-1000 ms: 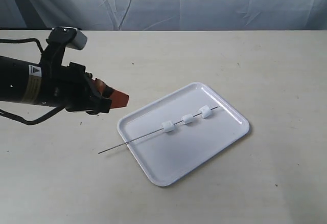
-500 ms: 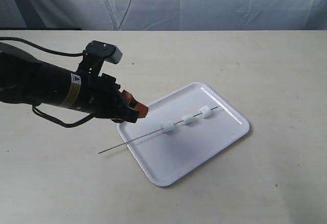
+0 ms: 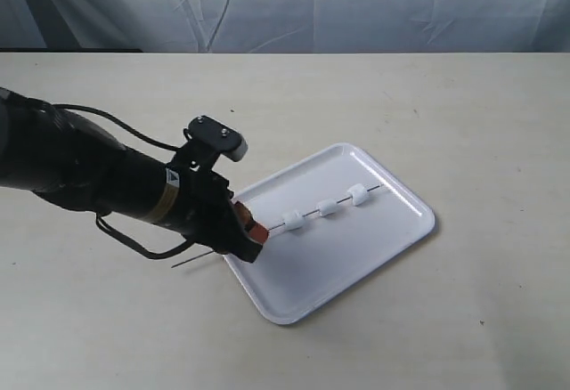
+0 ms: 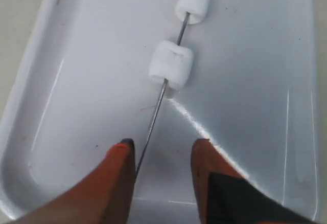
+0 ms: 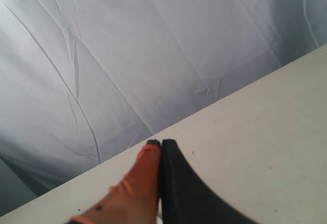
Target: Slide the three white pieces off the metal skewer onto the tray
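Note:
The white tray (image 3: 374, 247) lies on the table right of centre. The thin metal skewer (image 3: 307, 217) lies across it with three white pieces (image 3: 292, 222) (image 3: 328, 207) (image 3: 358, 195) threaded on. Its bare end sticks out over the tray's left rim onto the table. My left gripper (image 3: 252, 234) stands open over that rim, its orange fingers on either side of the rod. In the left wrist view the skewer (image 4: 156, 116) runs between the fingertips (image 4: 122, 150), close to one of them, with two pieces (image 4: 171, 64) (image 4: 193, 1) beyond. My right gripper (image 5: 161, 143) is shut on nothing, out of the exterior view.
The beige table (image 3: 463, 114) stretches around the tray, with a grey curtain (image 3: 294, 3) behind its far edge. My left arm's black body and cables (image 3: 80, 176) lie low over the table's left side.
My left arm has swung right and down from the table's left side to the tray's left rim, bringing its open fingers astride the skewer. Skewer and pieces have not moved.

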Controlling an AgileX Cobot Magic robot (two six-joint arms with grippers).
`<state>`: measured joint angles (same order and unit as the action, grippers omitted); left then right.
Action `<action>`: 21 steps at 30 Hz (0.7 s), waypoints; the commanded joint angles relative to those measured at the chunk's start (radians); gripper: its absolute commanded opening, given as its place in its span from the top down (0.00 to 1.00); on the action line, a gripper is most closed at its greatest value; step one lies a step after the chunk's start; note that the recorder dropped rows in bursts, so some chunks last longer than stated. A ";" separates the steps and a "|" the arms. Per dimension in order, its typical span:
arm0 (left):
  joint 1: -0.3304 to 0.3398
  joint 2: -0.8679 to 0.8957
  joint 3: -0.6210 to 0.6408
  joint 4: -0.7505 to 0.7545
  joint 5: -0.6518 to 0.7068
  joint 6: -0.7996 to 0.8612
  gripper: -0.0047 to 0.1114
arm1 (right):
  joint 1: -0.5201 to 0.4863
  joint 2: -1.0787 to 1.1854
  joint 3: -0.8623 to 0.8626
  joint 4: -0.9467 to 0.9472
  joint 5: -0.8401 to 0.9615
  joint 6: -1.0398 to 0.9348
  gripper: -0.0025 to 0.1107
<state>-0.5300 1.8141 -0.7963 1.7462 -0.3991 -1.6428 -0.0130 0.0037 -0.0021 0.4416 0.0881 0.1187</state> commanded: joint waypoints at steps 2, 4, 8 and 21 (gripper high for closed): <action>-0.087 -0.027 -0.032 -0.002 0.177 0.040 0.68 | 0.004 -0.004 0.002 -0.008 0.026 -0.006 0.98; -0.091 -0.046 -0.052 -0.002 0.188 0.035 0.69 | 0.004 -0.004 0.002 -0.008 0.043 -0.006 0.98; -0.091 -0.068 -0.082 -0.002 0.219 0.036 0.69 | 0.004 -0.004 0.002 -0.008 0.043 -0.006 0.98; -0.091 -0.073 -0.116 -0.492 0.138 0.452 0.69 | 0.004 -0.004 0.002 -0.007 0.041 -0.006 0.98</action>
<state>-0.6192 1.7532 -0.9045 1.6011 -0.2522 -1.5714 -0.0130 0.0037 -0.0021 0.4416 0.1360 0.1187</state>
